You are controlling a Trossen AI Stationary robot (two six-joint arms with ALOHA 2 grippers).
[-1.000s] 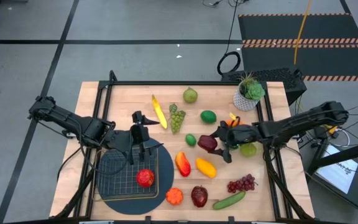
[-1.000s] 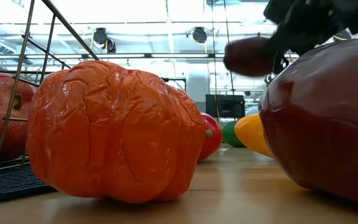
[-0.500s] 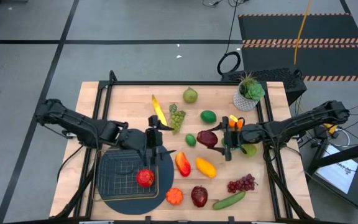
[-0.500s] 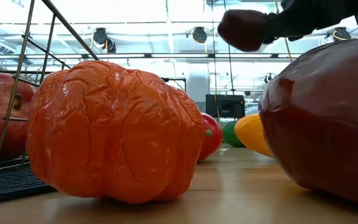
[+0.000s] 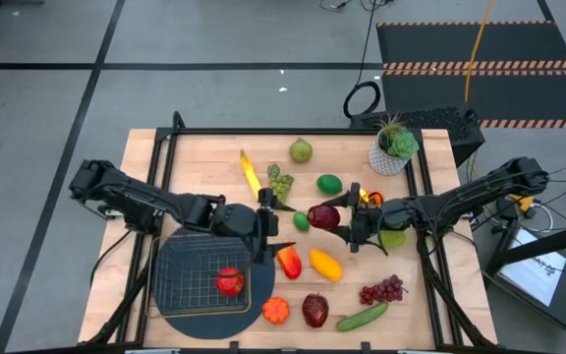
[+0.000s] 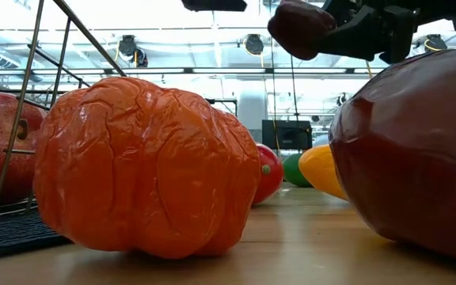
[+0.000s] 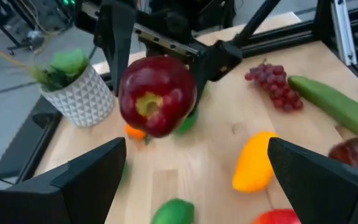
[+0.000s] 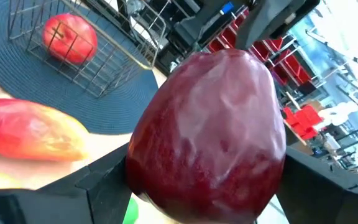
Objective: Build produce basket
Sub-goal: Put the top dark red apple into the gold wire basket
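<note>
My right gripper (image 5: 336,217) is shut on a dark red apple (image 5: 323,216) above the table's middle. The apple also shows in the left wrist view (image 7: 157,102) and in the low view (image 6: 299,28). My left gripper (image 5: 281,224) is open and empty just left of that apple, its fingers pointing at it. The square wire-mesh basket (image 5: 180,261) stands on a round dark mat at the near left. A bright red apple (image 5: 229,282) rests on the basket's grid bottom. My right gripper pinches the dark red apple by two opposite sides (image 8: 143,163) between its two fingers (image 8: 104,183). The fingers lie level and come from the table's right. The apple is lifted clear of the table, its stem dimple (image 7: 146,106) turned toward the table's left.
Loose produce lies around: banana (image 5: 251,175), green grapes (image 5: 280,184), pear (image 5: 301,150), lime (image 5: 329,184), red pepper (image 5: 289,260), yellow pepper (image 5: 325,265), orange pepper (image 5: 275,311), another dark apple (image 5: 314,310), cucumber (image 5: 362,317), purple grapes (image 5: 382,290). A potted plant (image 5: 393,146) stands far right.
My left gripper has gone from over the basket toward the table's right, up to the held apple. My right gripper has risen with the dark red apple.
</note>
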